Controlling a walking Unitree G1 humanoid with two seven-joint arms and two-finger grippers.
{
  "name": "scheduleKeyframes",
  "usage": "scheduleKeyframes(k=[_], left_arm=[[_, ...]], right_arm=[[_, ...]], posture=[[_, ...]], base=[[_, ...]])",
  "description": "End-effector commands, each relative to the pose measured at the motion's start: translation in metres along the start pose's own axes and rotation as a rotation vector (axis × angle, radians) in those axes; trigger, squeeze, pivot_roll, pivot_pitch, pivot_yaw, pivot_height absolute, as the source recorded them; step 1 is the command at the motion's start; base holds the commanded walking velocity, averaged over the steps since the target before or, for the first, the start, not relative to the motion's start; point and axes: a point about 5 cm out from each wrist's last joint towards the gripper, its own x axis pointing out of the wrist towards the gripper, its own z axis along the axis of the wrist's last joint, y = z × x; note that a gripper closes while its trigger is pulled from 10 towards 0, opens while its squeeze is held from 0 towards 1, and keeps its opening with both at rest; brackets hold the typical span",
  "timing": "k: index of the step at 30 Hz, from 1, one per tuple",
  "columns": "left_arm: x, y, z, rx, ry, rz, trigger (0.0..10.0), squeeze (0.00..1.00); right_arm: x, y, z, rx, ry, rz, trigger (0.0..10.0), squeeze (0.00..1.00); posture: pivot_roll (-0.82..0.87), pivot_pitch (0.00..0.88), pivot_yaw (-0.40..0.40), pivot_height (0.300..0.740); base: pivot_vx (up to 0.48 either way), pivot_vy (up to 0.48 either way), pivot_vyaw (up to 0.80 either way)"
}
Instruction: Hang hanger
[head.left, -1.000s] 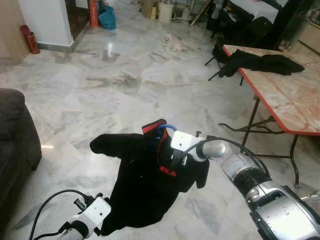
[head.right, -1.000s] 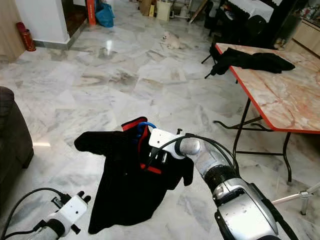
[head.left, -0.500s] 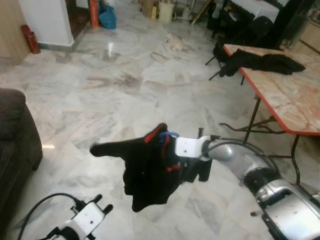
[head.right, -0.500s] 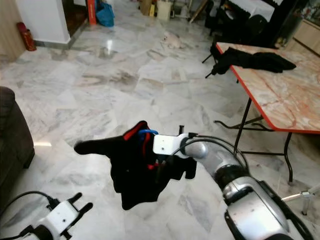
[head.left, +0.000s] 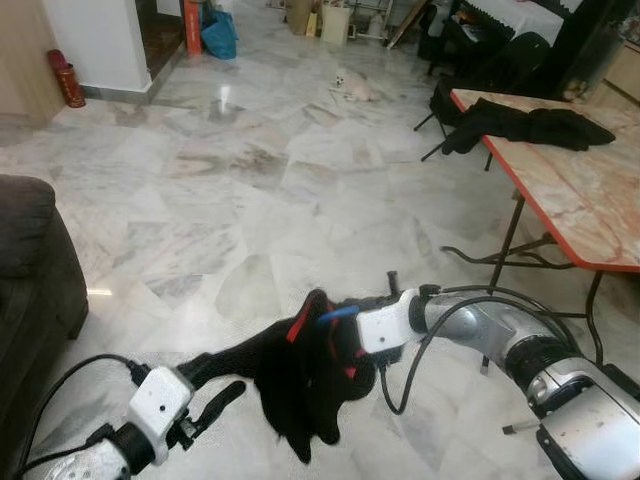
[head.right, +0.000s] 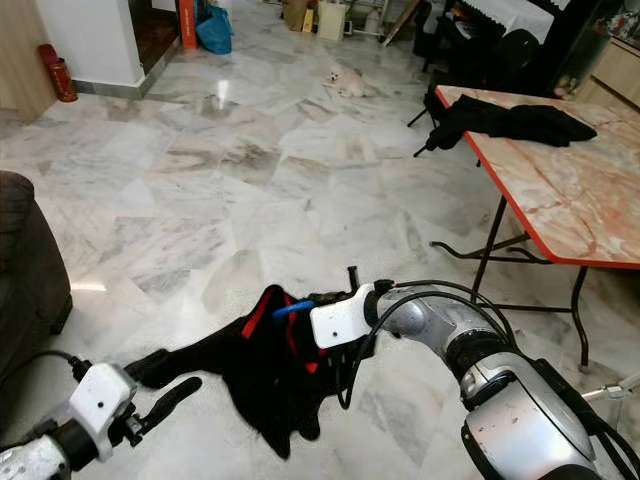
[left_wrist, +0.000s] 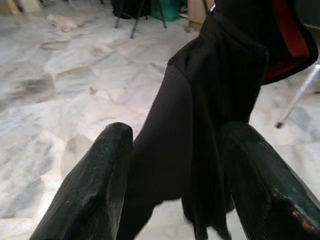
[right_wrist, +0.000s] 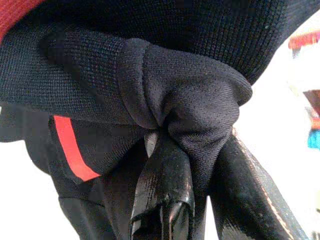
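A black shirt (head.left: 300, 385) with red trim hangs bunched low over the marble floor, with the blue hanger (head.left: 337, 313) poking out at its collar. My right gripper (right_wrist: 200, 165) is shut on a knot of the shirt's cloth near the collar, and its fingers are buried in the fabric. One sleeve stretches toward my left gripper (head.left: 212, 385), which stands open. In the left wrist view the shirt (left_wrist: 210, 100) hangs just beyond the two spread fingers (left_wrist: 95, 190).
A red-edged marble-top folding table (head.left: 580, 215) stands at the right with dark clothes (head.left: 525, 125) piled on it. A dark sofa (head.left: 30, 270) is at the left. A small light animal (head.left: 350, 85) lies far off on the floor.
My right arm has turned its gripper, shifting the shirt a little. The left gripper has risen and now sits by the outstretched sleeve.
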Motion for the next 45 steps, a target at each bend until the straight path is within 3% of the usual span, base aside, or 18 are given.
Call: scheduleKeyframes(k=[1, 14, 19, 22, 30, 35, 45], left_arm=[[0.003, -0.004, 0.005, -0.025, -0.010, -0.056, 10.0, 0.00], [0.002, -0.022, 0.008, -0.130, 0.043, -0.319, 10.0, 0.00], [0.013, -0.004, 0.007, -0.059, 0.035, -0.194, 10.0, 0.00], [0.014, 0.000, 0.009, -0.067, 0.027, -0.167, 10.0, 0.00], [0.016, -0.003, 0.005, -0.079, 0.052, -0.205, 10.0, 0.00], [0.018, -0.014, 0.001, -0.048, 0.088, -0.293, 10.0, 0.00], [0.025, -0.006, 0.002, -0.003, 0.074, -0.226, 10.0, 0.00]], right_arm=[[-0.006, -0.007, 0.003, -0.001, -0.058, -0.018, 10.0, 0.00], [-0.007, -0.007, 0.014, -0.051, -0.157, 0.034, 10.0, 0.00], [-0.004, -0.003, 0.019, -0.055, -0.193, 0.065, 10.0, 0.00], [-0.004, -0.001, 0.020, -0.048, -0.204, 0.075, 10.0, 0.00], [-0.005, -0.001, 0.021, -0.043, -0.222, 0.086, 10.0, 0.00], [-0.004, -0.001, 0.024, -0.043, -0.234, 0.093, 10.0, 0.00], [-0.005, -0.001, 0.025, -0.039, -0.247, 0.099, 10.0, 0.00]], posture=[[0.05, 0.026, -0.148, 0.740], [0.03, 0.044, -0.143, 0.740], [0.03, 0.046, -0.141, 0.740], [0.03, 0.048, -0.142, 0.740], [0.03, 0.045, -0.138, 0.740], [0.03, 0.045, -0.138, 0.740], [0.02, 0.043, -0.138, 0.740]], base=[[0.000, 0.000, 0.00], [0.000, 0.000, 0.00], [0.000, 0.000, 0.00], [0.000, 0.000, 0.00], [0.000, 0.000, 0.00], [0.000, 0.000, 0.00], [0.000, 0.000, 0.00]])
